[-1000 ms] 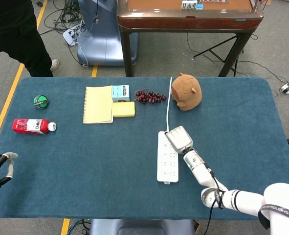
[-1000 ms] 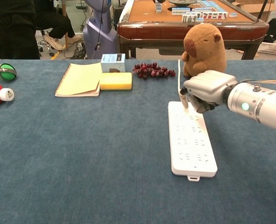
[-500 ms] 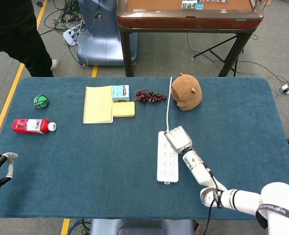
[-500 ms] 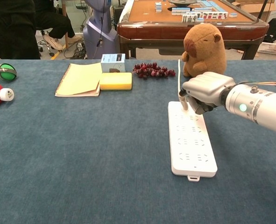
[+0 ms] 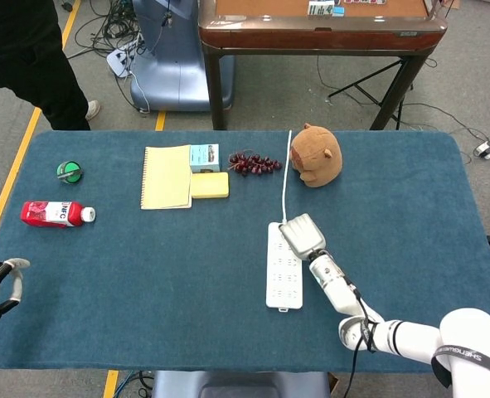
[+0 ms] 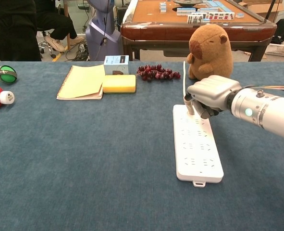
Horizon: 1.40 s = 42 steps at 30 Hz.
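right hand (image 6: 210, 96) nudged slightly left, fingers curled over power strip (image 6: 195, 143) top end, grip unclear; next: press down firmly.

Blue-cloth table (image 5: 145, 274): green ball (image 5: 68, 172) and red bottle (image 5: 56, 214) near the left edge; notepad (image 5: 167, 176), small box (image 5: 204, 157), yellow sponge (image 5: 210, 185), grapes (image 5: 254, 163), plush capybara (image 5: 316, 155) along the far edge; white power strip (image 5: 283, 267) mid-table.

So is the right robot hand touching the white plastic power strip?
Touching. In the chest view the right robot hand has its curled fingertips pressed down onto the far end of the white plastic power strip, with no gap showing.
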Each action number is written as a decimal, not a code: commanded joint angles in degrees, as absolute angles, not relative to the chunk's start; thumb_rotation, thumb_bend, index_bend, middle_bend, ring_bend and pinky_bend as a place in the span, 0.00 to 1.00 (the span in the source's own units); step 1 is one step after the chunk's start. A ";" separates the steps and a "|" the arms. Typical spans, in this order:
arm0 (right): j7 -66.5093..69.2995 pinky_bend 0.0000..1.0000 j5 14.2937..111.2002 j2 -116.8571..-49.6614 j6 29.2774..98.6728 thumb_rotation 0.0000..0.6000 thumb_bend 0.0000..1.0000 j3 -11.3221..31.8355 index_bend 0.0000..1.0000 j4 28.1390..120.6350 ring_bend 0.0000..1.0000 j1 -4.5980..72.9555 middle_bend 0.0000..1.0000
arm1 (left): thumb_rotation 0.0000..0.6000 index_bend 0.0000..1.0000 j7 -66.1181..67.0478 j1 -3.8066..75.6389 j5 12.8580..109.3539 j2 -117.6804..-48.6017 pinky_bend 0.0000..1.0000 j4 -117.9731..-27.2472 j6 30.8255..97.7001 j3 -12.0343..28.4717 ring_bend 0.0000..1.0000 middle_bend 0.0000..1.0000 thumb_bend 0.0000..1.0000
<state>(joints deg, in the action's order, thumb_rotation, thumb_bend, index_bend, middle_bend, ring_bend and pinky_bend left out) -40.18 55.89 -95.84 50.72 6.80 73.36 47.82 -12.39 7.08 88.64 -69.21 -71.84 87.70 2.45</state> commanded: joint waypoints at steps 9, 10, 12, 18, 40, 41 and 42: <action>-42.73 1.00 62.54 -83.81 63.68 1.00 0.84 6.51 0.38 91.94 1.00 43.24 0.95 | 1.00 0.46 -11.58 7.12 88.87 -69.44 0.64 -71.89 87.74 2.33 0.43 0.53 0.61; -43.12 1.00 63.46 -82.10 65.48 1.00 0.82 5.88 0.37 94.11 1.00 42.09 0.91 | 1.00 0.46 -11.41 7.13 88.93 -69.47 0.64 -71.92 87.74 2.30 0.43 0.53 0.61; -43.57 1.00 65.09 -79.49 68.34 1.00 0.77 4.60 0.36 97.08 0.98 40.07 0.83 | 1.00 0.46 -11.17 7.14 89.01 -69.51 0.64 -72.01 87.76 2.27 0.43 0.53 0.61; -41.05 0.83 71.62 -71.62 78.98 1.00 0.55 -0.90 0.35 103.16 0.71 30.97 0.57 | 1.00 0.46 -10.12 7.11 89.31 -69.72 0.64 -72.34 88.22 2.27 0.43 0.53 0.61; -15.37 0.55 79.77 -69.09 96.25 1.00 0.42 -3.11 0.35 91.00 0.43 9.16 0.37 | 1.00 0.46 -8.81 7.46 90.74 -71.62 0.64 -71.00 89.78 2.34 0.43 0.53 0.61; -14.70 0.55 80.24 -68.84 96.32 1.00 0.42 -2.91 0.35 91.02 0.43 8.87 0.37 | 1.00 0.46 -8.88 7.51 90.89 -71.65 0.64 -70.96 89.85 2.31 0.43 0.53 0.61; -14.22 0.55 80.61 -68.64 96.28 1.00 0.42 -2.78 0.35 91.00 0.43 8.71 0.37 | 1.00 0.46 -8.90 7.54 90.98 -71.67 0.64 -70.91 89.84 2.26 0.43 0.53 0.61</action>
<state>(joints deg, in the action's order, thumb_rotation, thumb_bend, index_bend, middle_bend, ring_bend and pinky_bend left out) -15.24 79.91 -69.04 96.00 -3.27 91.14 9.22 -8.89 7.54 90.98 -71.66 -70.93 89.83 2.27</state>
